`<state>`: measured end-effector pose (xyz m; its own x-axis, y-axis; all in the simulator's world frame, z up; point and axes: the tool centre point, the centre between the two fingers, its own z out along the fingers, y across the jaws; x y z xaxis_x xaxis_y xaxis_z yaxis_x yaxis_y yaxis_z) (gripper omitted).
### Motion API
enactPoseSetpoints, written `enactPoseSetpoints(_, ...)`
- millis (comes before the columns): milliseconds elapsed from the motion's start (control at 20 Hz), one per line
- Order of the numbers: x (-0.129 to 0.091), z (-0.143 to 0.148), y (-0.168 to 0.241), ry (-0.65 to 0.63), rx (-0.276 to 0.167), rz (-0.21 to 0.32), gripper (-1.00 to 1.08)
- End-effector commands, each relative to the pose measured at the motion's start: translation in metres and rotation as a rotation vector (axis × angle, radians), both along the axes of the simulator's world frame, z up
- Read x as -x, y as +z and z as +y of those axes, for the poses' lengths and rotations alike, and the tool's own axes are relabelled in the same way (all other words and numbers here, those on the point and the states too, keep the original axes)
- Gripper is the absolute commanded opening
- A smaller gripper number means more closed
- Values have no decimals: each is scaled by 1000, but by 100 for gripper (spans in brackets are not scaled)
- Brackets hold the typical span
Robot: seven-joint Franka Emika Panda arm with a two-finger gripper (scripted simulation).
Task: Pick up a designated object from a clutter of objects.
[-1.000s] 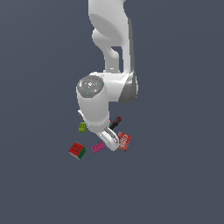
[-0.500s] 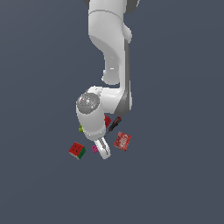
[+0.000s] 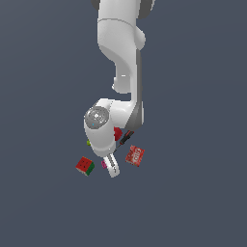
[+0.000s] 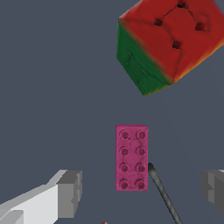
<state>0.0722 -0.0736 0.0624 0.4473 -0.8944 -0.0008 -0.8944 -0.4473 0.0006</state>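
White arm [image 3: 120,87] bent down over the clutter, gripper [image 4: 140,192] spread wide astride the pink brick [image 4: 131,157], studded, lying flat between the fingers [image 4: 65,194], near the cube [image 4: 168,41].

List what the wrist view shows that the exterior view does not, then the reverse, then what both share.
Only the wrist view: the studs on the pink brick, both fingers set wide apart to either side of it, and a dark screwdriver tip beside it.
Only the exterior view: the arm and a red ball.
Both: the pink brick, barely visible in the exterior view, the red-and-green cube and the red box.
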Motion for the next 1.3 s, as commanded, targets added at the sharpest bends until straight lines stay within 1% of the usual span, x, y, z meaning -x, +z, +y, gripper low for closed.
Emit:
enactPoseSetpoints(0,0,0,-3,0,0,0,100)
enactPoseSetpoints(500,1,0,-44,-4,0,-1,100)
enactPoseSetpoints(750,0,0,-50,-5,0,-1,100)
enactPoseSetpoints(800,0,0,-50,-5,0,-1,-100)
enactPoseSetpoints(1250,0,0,-50,-5,0,-1,-100)
